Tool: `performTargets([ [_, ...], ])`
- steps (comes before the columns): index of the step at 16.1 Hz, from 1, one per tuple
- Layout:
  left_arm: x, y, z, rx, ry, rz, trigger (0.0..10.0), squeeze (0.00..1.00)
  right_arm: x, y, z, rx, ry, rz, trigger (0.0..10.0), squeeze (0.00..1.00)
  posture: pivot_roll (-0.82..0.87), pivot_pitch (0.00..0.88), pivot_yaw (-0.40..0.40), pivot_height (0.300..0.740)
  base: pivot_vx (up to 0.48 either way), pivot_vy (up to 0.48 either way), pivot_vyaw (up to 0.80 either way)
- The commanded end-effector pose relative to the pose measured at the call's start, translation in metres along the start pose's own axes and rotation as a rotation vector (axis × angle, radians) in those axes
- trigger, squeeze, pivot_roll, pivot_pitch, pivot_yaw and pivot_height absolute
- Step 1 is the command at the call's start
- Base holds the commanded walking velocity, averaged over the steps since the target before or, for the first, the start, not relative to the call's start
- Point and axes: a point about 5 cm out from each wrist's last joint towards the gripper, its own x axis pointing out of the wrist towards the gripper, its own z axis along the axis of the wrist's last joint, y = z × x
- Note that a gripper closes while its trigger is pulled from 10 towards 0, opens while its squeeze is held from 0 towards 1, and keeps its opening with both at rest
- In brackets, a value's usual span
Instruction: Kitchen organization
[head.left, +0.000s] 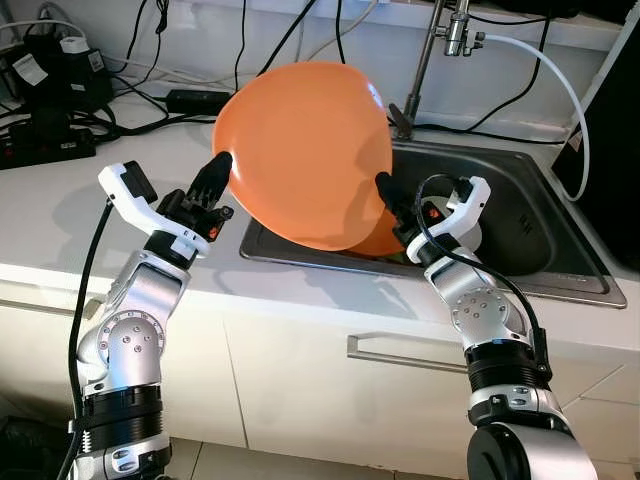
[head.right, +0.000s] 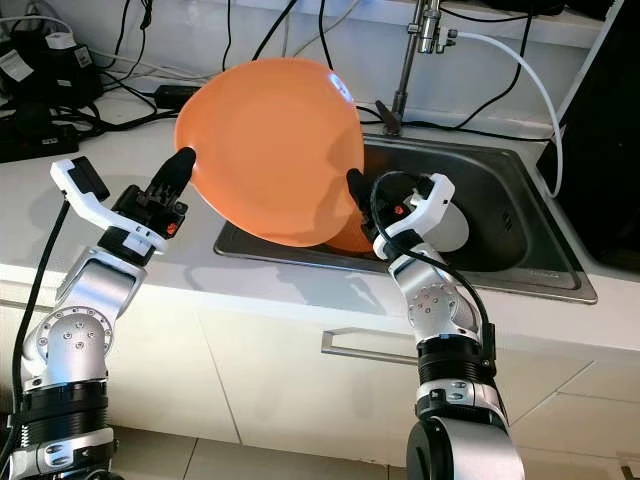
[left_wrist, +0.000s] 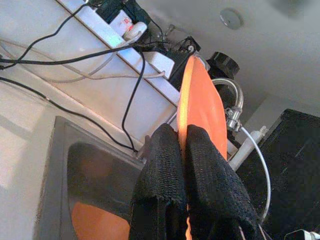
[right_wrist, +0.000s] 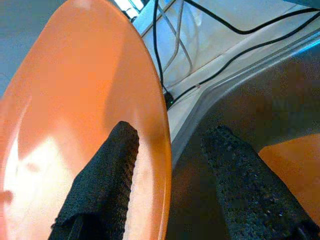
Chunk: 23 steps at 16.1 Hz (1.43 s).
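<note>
A large orange plate (head.left: 305, 150) is held tilted on edge above the left part of the steel sink (head.left: 530, 200). My left gripper (head.left: 222, 165) is at the plate's left rim; in the left wrist view its fingers (left_wrist: 165, 150) are shut on that rim. My right gripper (head.left: 385, 185) is at the plate's lower right rim. The right wrist view has one finger (right_wrist: 117, 155) lying on the plate's face and the other (right_wrist: 235, 165) standing apart behind the rim, so it is open. A second orange dish (right_wrist: 292, 155) lies in the sink below.
A white plate (head.left: 478, 238) sits in the sink by the right wrist. The faucet (head.left: 425, 60) with a white hose rises behind. Power strips and black cables (head.left: 50, 140) crowd the counter's back left. A black appliance (head.left: 615, 150) stands at the right. A drawer handle (head.left: 400, 355) is below.
</note>
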Motion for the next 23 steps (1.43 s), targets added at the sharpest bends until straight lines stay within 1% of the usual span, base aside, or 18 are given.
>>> performTargets([
  [1,0.003,-0.009,0.003,-0.012,-0.014,-0.066,10.0,0.0,0.003,0.005,0.008,0.018,-0.022,0.028,10.0,0.0,0.11,0.0,-0.037,0.74,0.0,0.0,0.0],
  [7,0.004,-0.011,-0.004,-0.027,0.01,-0.068,10.0,0.0,0.003,0.009,0.01,0.036,-0.034,0.057,10.0,0.0,0.11,0.0,-0.035,0.74,0.0,0.0,0.0],
  [8,0.004,-0.012,-0.005,-0.032,0.013,-0.072,10.0,0.0,0.003,0.011,0.009,0.042,-0.036,0.074,8.9,0.0,0.11,0.0,-0.034,0.74,0.0,0.0,0.0],
  [9,0.004,-0.013,-0.005,-0.036,0.013,-0.074,10.0,0.0,0.003,0.012,0.009,0.046,-0.037,0.078,7.6,0.0,0.12,0.0,-0.034,0.74,0.0,0.0,0.0],
  [10,0.005,-0.013,-0.006,-0.04,0.014,-0.076,10.0,0.0,0.003,0.013,0.008,0.044,-0.034,0.082,2.1,0.0,0.12,0.0,-0.034,0.74,0.0,0.0,0.0],
  [11,0.005,-0.014,-0.006,-0.043,0.016,-0.08,10.0,0.0,0.003,0.014,0.008,0.044,-0.033,0.086,0.4,0.0,0.12,0.0,-0.034,0.74,0.0,0.0,0.0],
  [12,0.005,-0.015,-0.006,-0.044,0.017,-0.081,10.0,0.0,0.003,0.014,0.008,0.044,-0.033,0.089,0.0,0.0,0.12,0.0,-0.034,0.74,0.0,0.0,0.0],
  [19,0.006,-0.015,-0.009,-0.039,0.03,-0.081,10.0,0.0,0.003,0.015,0.009,0.044,-0.039,0.098,0.0,0.0,0.11,0.0,-0.033,0.74,0.0,0.0,0.0],
  [20,0.005,-0.015,-0.01,-0.024,0.041,-0.082,10.0,0.0,0.003,0.015,0.009,0.05,-0.043,0.103,0.0,0.0,0.12,0.0,-0.033,0.74,0.0,0.0,0.0],
  [22,0.005,-0.012,-0.016,0.046,0.085,-0.058,10.0,0.0,0.003,0.016,0.01,0.06,-0.049,0.109,0.0,0.0,0.12,0.0,-0.032,0.74,0.0,0.0,0.0],
  [23,0.004,-0.011,-0.017,0.055,0.093,-0.055,10.0,0.0,0.003,0.016,0.01,0.062,-0.05,0.108,0.0,0.0,0.11,0.0,-0.032,0.74,0.0,0.0,0.0],
])
